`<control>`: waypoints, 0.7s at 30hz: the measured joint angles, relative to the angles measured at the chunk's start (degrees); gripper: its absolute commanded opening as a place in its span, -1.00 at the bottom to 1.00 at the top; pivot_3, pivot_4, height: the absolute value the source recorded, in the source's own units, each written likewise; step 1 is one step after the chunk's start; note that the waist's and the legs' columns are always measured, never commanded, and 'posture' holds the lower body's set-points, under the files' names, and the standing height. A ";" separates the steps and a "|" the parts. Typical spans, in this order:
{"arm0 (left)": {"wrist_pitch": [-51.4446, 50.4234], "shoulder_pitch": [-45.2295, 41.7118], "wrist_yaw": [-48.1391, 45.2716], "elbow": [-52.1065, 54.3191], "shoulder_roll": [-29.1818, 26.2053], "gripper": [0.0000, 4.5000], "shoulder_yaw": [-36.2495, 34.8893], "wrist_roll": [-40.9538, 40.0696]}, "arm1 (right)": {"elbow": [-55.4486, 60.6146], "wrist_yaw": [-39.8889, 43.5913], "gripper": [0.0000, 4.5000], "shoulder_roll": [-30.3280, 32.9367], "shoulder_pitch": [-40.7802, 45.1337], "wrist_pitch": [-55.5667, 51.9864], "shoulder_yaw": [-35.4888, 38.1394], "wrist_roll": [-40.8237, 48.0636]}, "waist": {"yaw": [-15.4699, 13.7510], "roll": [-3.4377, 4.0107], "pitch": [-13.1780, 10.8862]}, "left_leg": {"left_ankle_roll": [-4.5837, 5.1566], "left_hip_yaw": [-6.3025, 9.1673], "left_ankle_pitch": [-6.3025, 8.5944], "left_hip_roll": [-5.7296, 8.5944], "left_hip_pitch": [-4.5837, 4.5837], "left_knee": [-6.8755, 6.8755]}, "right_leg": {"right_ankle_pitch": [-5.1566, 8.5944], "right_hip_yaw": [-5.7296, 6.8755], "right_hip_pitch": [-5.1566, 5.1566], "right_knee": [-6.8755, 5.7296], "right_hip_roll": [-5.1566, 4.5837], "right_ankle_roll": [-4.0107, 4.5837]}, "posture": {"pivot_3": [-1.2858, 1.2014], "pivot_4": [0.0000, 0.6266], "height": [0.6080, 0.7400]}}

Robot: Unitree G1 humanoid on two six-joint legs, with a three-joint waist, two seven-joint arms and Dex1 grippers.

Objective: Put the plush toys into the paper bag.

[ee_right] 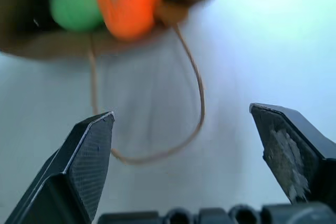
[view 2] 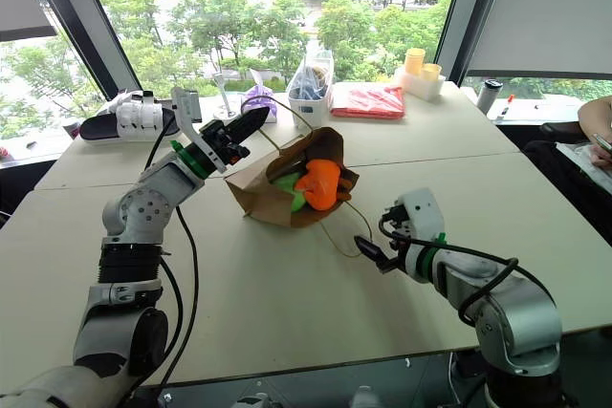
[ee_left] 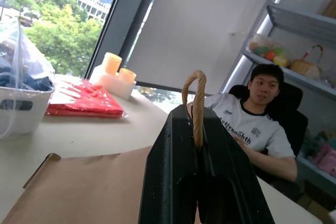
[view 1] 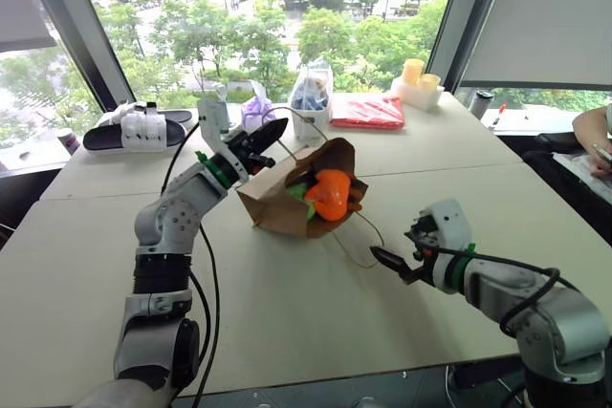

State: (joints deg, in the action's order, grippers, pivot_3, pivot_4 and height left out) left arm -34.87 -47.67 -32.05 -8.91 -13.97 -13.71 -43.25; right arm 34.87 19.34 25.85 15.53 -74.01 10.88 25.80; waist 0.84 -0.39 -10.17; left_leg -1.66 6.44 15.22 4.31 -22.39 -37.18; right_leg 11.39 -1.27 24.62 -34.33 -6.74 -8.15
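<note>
The brown paper bag [view 1: 275, 207] lies on its side on the table, its mouth facing my right arm. The orange plush toy [view 1: 330, 194] sits in the mouth, and the green plush toy [view 1: 298, 192] is deeper inside beside it. My left gripper [view 1: 274, 131] is shut on one tan loop handle [ee_left: 197, 95] and holds it up above the bag. The other handle [ee_right: 198, 93] lies loose on the table. A short way from the bag's mouth, my right gripper [ee_right: 181, 111] is open and empty, just in front of that loose loop.
Along the far edge stand a white basket with a clear bag of blue items [view 1: 311, 100], a purple pouch [view 1: 256, 110], a red packet [view 1: 366, 112] and yellow cups [view 1: 418, 78]. A black and white device [view 1: 134, 129] lies far left. A person [ee_left: 257, 124] sits at the right.
</note>
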 measured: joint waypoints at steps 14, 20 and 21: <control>0.23 0.10 0.25 0.21 0.16 -1.00 -0.46 0.08 | -18.21 -2.16 0.39 -4.92 2.26 18.06 -7.17 -6.44 | -0.08 0.00 0.00 | -0.04 0.02 -0.02 0.00 0.01 0.01 | 0.00 0.00 -0.01 0.01 0.01 0.00 | 0.03 -0.52 1.00; 0.23 0.14 0.38 0.78 0.11 -1.00 -0.45 0.09 | -22.81 -1.50 -0.98 -5.63 4.21 22.68 -8.34 -7.47 | -0.05 0.00 0.00 | -0.05 0.04 -0.03 0.00 0.01 0.01 | 0.00 0.01 0.00 0.00 0.01 0.00 | 0.03 -0.52 1.00; 0.23 0.13 0.52 0.78 0.11 -1.00 -0.46 0.09 | -22.49 -1.27 -0.99 -5.47 4.70 22.40 -8.12 -7.25 | -0.05 0.00 0.00 | -0.05 0.05 -0.03 0.00 0.01 0.02 | 0.00 0.01 0.00 0.00 0.01 0.00 | 0.03 -0.52 1.00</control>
State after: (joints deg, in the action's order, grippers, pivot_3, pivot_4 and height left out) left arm -34.64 -47.54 -31.53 -8.13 -13.86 -14.17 -43.16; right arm 12.39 18.07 20.38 20.22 -51.61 2.76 18.55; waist 0.79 -0.39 -10.18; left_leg -1.71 6.48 15.20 4.31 -22.38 -37.16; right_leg 11.39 -1.26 24.61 -34.33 -6.72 -8.15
